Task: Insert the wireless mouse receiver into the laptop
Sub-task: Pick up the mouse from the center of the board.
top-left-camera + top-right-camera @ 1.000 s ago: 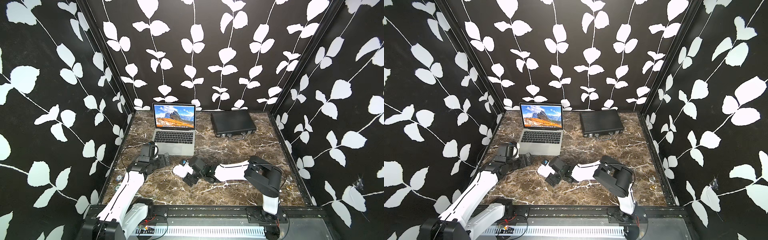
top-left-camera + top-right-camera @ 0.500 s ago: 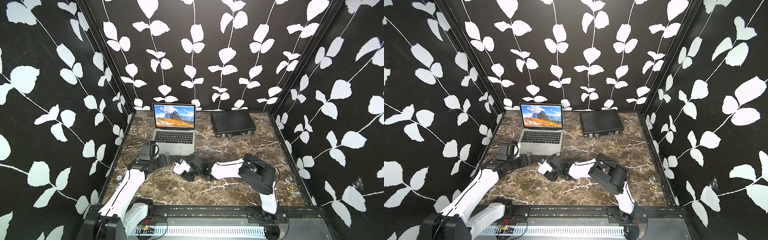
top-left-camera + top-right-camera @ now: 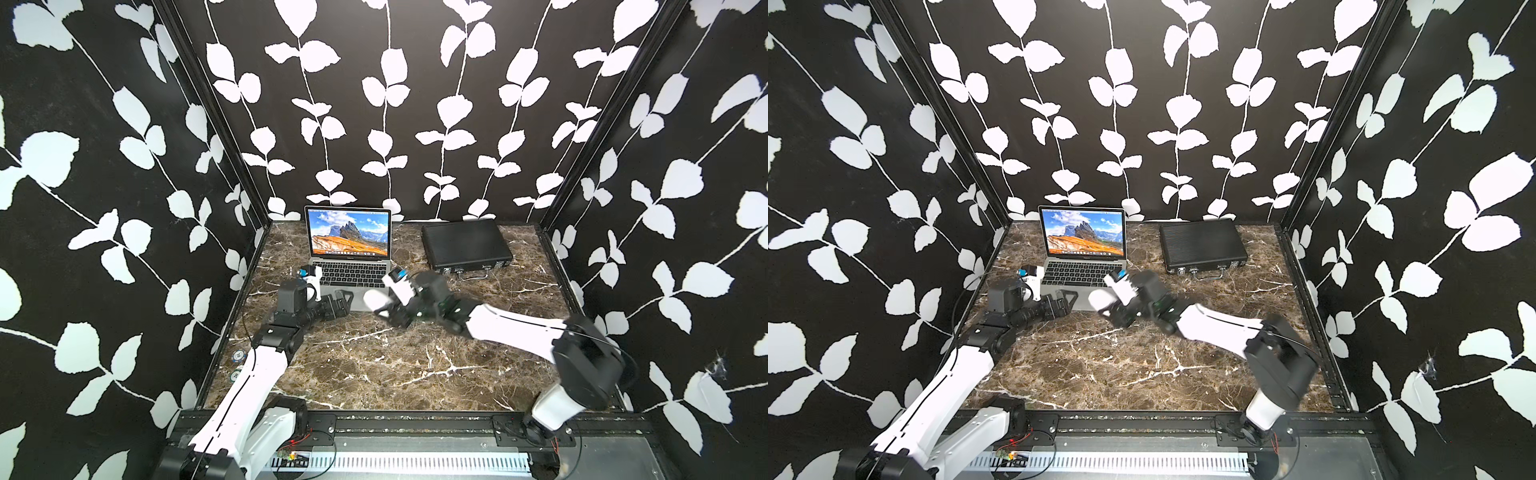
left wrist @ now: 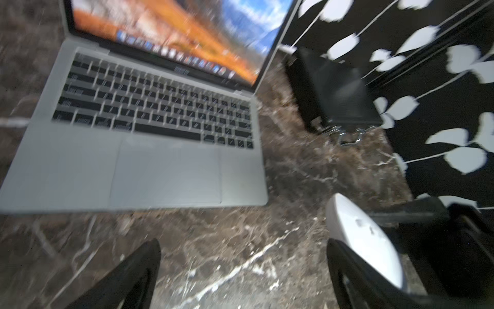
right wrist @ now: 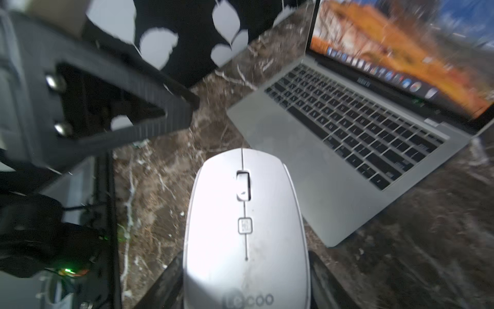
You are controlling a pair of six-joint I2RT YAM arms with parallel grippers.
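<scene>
Starting on the left, the left gripper [image 3: 340, 300] hangs just off the laptop's [image 3: 351, 272] front-left corner, jaws spread wide, nothing in them. Over at the laptop's front-right corner, the right gripper [image 5: 246, 283] is clamped on the flanks of the wireless mouse [image 5: 246, 227], domed top up, wheel end pointing at the laptop. The receiver itself is nowhere in sight.

Here is the danger: those sides are smooth and rounded, and the hold looks to sit near the tail, so the mouse could pivot or squirt free once it is turned over. The two grippers are also close, and a clash looks possible.

Right of the laptop lies a black ribbed case [image 3: 465, 245]. The tabletop [image 3: 374, 365] is glossy brown marble veined white, and black walls with white leaf vines close in on three sides.
</scene>
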